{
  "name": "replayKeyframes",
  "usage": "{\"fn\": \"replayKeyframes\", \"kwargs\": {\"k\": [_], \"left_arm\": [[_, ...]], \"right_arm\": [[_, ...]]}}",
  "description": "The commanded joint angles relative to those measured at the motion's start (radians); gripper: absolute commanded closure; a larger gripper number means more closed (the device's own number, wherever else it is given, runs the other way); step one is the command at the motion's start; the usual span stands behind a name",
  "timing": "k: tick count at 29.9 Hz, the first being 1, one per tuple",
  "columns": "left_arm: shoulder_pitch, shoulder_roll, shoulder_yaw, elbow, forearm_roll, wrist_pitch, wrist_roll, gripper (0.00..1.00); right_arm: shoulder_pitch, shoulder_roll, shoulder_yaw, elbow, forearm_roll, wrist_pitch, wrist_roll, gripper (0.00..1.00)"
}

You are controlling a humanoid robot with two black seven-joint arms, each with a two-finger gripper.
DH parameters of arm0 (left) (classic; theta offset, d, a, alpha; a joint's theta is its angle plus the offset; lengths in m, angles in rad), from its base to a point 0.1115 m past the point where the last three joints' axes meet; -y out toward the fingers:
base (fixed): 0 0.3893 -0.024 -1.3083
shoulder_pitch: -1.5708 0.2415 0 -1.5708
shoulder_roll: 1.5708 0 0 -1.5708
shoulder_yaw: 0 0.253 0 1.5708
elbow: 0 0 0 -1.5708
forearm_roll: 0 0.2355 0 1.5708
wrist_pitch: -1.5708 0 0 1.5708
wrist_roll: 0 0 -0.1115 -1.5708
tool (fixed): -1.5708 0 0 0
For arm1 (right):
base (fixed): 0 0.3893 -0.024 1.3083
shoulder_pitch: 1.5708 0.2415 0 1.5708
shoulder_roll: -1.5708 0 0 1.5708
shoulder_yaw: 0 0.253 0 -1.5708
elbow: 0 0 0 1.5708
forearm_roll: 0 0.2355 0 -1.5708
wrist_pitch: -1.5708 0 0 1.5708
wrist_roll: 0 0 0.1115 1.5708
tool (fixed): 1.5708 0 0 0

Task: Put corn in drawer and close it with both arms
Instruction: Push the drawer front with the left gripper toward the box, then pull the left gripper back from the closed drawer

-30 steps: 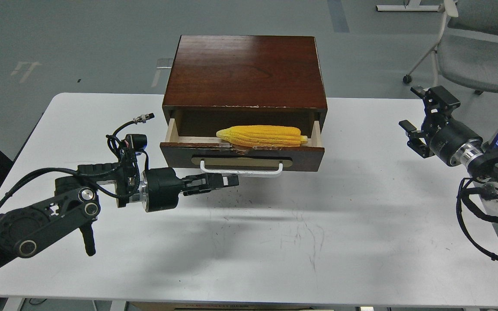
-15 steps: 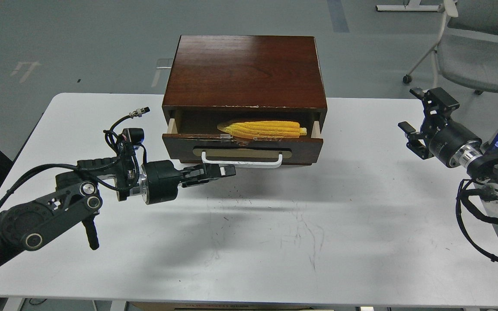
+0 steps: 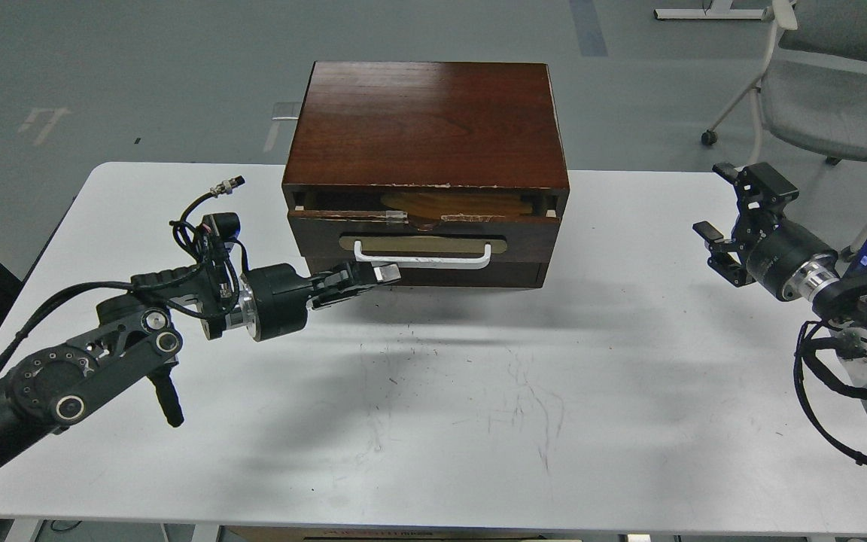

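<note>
The drawer (image 3: 418, 229) of the dark brown cabinet (image 3: 426, 120) is almost fully pushed in, with only a thin gap under the cabinet top. The corn (image 3: 452, 203) shows as a dim yellow-brown sliver in that gap. My left gripper (image 3: 377, 275) is shut, with its tips against the drawer front just below the left end of the white bar handle (image 3: 422, 257). My right gripper (image 3: 723, 214) is open and empty, well to the right of the cabinet above the table.
The cabinet stands at the back middle of the white table (image 3: 479, 391). A grey office chair (image 3: 817, 83) stands on the floor behind the table at the right. My left arm (image 3: 87, 361) stretches over the table's left part.
My left gripper has pushed the drawer from about half open to nearly closed, moving away from me. The corn has gone almost out of sight. The right gripper has barely moved.
</note>
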Motion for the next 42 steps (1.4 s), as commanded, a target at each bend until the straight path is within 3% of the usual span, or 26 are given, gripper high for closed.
{"fn": "replayKeyframes", "kwargs": {"k": [1,15,20,25,28,32,35,37,38,39,40,42], "left_arm": [[0.002,-0.007,0.0,0.019,-0.005,0.018,0.001,1.0],[-0.005,-0.034,-0.008,0.093,-0.008,0.046,0.003,1.0],[-0.023,-0.062,-0.026,0.117,-0.071,0.05,0.032,1.0],[-0.025,-0.061,-0.025,0.119,-0.075,0.046,0.032,1.0],[-0.025,-0.045,-0.023,0.104,-0.081,0.023,0.029,1.0],[-0.009,0.051,-0.023,0.013,-0.11,-0.092,0.009,1.0],[-0.002,0.125,-0.023,-0.048,-0.167,-0.092,-0.026,1.0],[-0.002,0.174,-0.034,-0.086,-0.25,-0.092,-0.071,0.75],[-0.002,0.202,-0.049,-0.102,-0.332,-0.092,-0.097,0.36],[-0.002,0.214,-0.058,-0.105,-0.377,-0.092,-0.105,0.12],[-0.002,0.228,-0.069,-0.108,-0.424,-0.092,-0.111,0.0],[-0.002,0.268,-0.103,-0.108,-0.564,-0.092,-0.114,0.0]], "right_arm": [[0.0,0.0,-0.001,0.0,0.0,-0.002,0.0,0.01],[-0.009,0.0,0.001,0.001,0.001,-0.004,0.0,0.01],[-0.014,-0.001,0.001,0.001,0.0,-0.004,0.0,0.01],[-0.015,-0.001,0.001,0.001,0.0,-0.004,0.0,0.01],[-0.014,-0.003,0.002,0.001,0.001,-0.004,0.0,0.01],[-0.014,-0.009,0.002,0.001,0.001,-0.003,0.0,0.01],[-0.014,-0.009,0.005,0.001,0.001,-0.003,0.0,0.01],[-0.014,-0.006,0.022,0.0,0.001,-0.003,0.0,0.01],[-0.014,-0.003,0.038,0.0,0.001,-0.004,0.0,0.01],[-0.014,-0.001,0.048,0.0,0.001,-0.004,0.0,0.01],[-0.014,-0.001,0.062,0.0,0.001,-0.004,0.0,0.01],[-0.015,0.002,0.105,0.0,0.001,-0.006,0.0,0.01]]}}
